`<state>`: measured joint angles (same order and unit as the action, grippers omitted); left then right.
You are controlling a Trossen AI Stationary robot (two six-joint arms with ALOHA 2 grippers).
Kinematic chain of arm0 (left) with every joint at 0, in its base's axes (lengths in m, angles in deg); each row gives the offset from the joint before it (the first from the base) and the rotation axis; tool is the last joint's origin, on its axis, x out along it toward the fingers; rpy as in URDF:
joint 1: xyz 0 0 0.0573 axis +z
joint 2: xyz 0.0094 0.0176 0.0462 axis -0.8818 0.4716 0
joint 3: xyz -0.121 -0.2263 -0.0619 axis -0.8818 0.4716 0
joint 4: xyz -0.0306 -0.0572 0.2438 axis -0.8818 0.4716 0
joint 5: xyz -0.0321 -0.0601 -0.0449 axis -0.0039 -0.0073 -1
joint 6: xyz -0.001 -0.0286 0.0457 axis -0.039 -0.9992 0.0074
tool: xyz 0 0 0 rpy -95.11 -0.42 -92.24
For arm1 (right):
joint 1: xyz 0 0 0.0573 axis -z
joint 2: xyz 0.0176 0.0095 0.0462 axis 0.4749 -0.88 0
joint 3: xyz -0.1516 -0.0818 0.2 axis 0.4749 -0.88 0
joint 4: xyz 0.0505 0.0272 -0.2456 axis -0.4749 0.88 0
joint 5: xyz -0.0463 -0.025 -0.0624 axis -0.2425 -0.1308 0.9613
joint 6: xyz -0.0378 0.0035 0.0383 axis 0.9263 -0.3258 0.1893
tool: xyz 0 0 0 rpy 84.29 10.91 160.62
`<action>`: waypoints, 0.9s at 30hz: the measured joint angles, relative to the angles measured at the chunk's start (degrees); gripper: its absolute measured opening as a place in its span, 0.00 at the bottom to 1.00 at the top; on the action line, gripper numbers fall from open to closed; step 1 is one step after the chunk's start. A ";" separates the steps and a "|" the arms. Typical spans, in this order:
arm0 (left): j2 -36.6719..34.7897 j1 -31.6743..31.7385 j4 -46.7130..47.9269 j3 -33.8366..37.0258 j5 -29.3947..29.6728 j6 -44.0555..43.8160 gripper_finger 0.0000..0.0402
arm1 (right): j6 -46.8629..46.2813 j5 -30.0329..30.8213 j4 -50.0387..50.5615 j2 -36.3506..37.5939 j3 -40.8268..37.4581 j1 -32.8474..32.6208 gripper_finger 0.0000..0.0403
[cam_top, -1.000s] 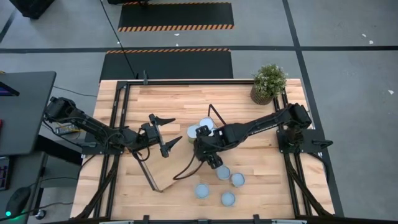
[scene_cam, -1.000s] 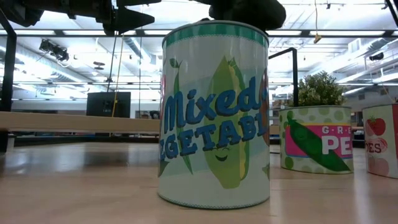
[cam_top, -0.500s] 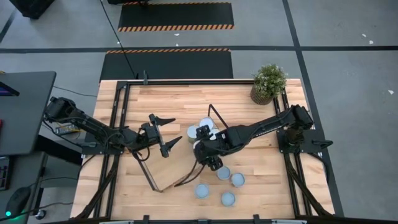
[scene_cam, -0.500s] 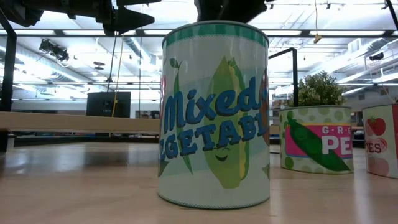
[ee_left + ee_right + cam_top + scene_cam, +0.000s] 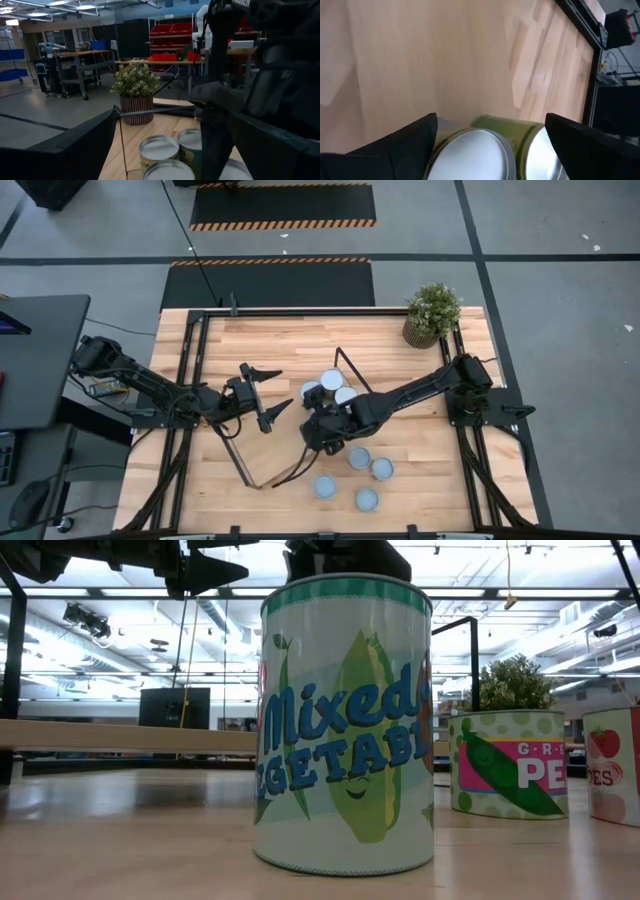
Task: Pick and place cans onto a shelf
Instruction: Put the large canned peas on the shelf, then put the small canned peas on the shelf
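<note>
The shelf (image 5: 275,445) is a light-wood board with black loop frames, lying slantwise at mid-table; in the low view (image 5: 120,735) it is a pale band. Four cans (image 5: 330,381) stand close together by its far end. Several more cans (image 5: 358,457) stand on the table toward the near edge. In the low view a "Mixed Vegetables" can (image 5: 345,730) fills the middle. My right gripper (image 5: 322,435) is open, pointing down just near of the four cans, with two silver-topped cans (image 5: 467,155) showing between its fingers. My left gripper (image 5: 283,387) is open, to the left of the four cans.
A potted plant (image 5: 432,313) stands at the table's far right corner. A green pea can (image 5: 510,765) and a red-labelled can (image 5: 615,765) stand right of the big can in the low view. Black rails run along the table's left and right sides.
My right gripper has moved toward the table's left edge, staying open above the tabletop; in the low view its dark shape has slid leftward over the big can's top. The cans and my left gripper have kept still.
</note>
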<state>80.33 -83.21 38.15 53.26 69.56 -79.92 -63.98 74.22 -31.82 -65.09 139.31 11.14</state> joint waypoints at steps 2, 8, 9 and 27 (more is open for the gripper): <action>0.00 0.02 -0.22 0.00 0.00 0.00 0.97 | -0.73 0.86 0.00 0.02 0.05 0.18 0.94; 0.00 0.02 -0.10 0.00 0.02 0.00 0.97 | -3.78 5.37 2.92 0.02 0.07 0.20 0.94; 0.00 0.02 -0.13 0.00 0.02 0.02 0.97 | -4.17 5.50 3.46 0.02 0.07 0.20 0.94; 0.00 0.02 -0.11 0.00 0.02 0.02 0.97 | -13.24 -7.74 2.21 8.17 0.20 -4.60 0.94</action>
<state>80.33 -83.19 38.04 53.26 69.58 -79.90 -77.22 66.47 -29.61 -56.92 139.51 6.54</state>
